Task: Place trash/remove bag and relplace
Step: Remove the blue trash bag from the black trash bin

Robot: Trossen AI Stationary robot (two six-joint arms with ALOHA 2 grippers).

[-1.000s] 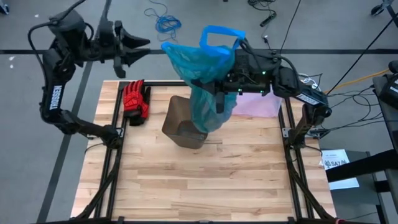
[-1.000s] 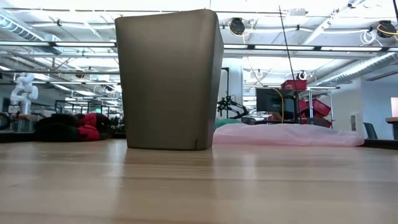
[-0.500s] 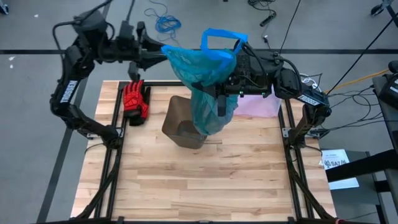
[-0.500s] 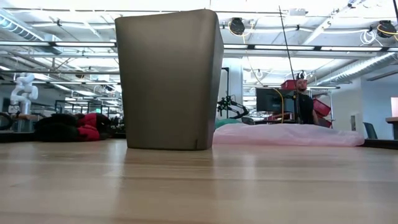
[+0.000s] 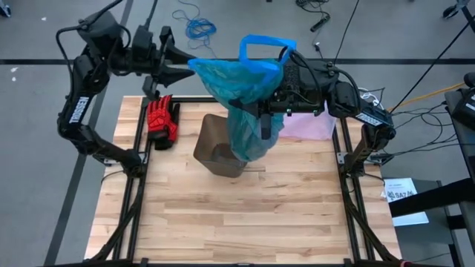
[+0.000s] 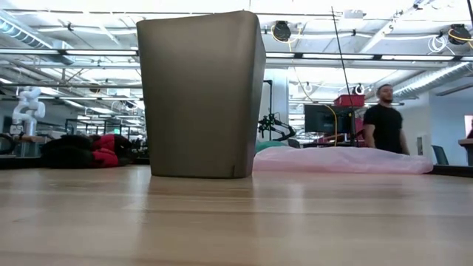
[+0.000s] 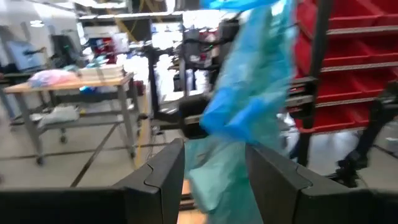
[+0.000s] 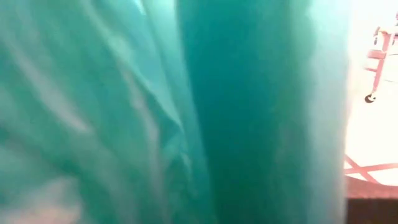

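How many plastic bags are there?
2. The teal-green bag hangs above the bin, pinched in the right hand, with the left hand open at its top edge. A pale pink bag lies flat on the table's far right. More could be hidden.

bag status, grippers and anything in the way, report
Right gripper shut on bag, held above bin. Left gripper open at the bag's top edge, not gripping. Red gloves and pink bag lie off to the sides.

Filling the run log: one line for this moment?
right gripper: shut on bag, held above bin | left gripper: open, at bag's top edge | pink bag: on table
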